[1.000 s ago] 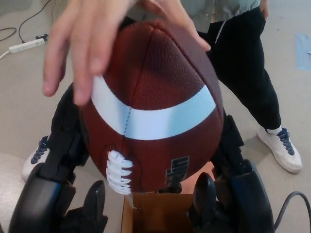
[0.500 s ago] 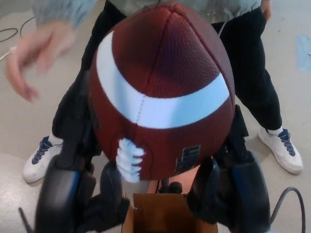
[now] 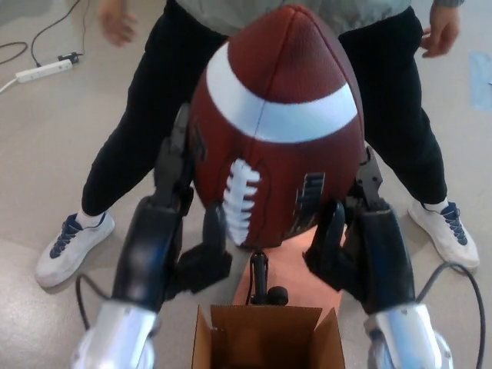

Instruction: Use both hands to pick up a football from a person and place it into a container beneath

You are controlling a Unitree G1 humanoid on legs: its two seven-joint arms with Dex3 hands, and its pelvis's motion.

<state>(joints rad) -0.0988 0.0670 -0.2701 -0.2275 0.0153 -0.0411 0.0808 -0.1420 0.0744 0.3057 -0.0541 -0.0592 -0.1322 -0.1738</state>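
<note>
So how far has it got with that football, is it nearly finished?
About halfway, I'd say. Done: the handover. The person's hands are off the football, which sits clamped between the left hand and right hand. In hand: holding the ball up, above the open cardboard box. Left: lowering it into that box and letting go; the box looks empty so far.

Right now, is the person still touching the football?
No. The football is held only between the robot's left hand and right hand; the person's hands are off it.
</note>
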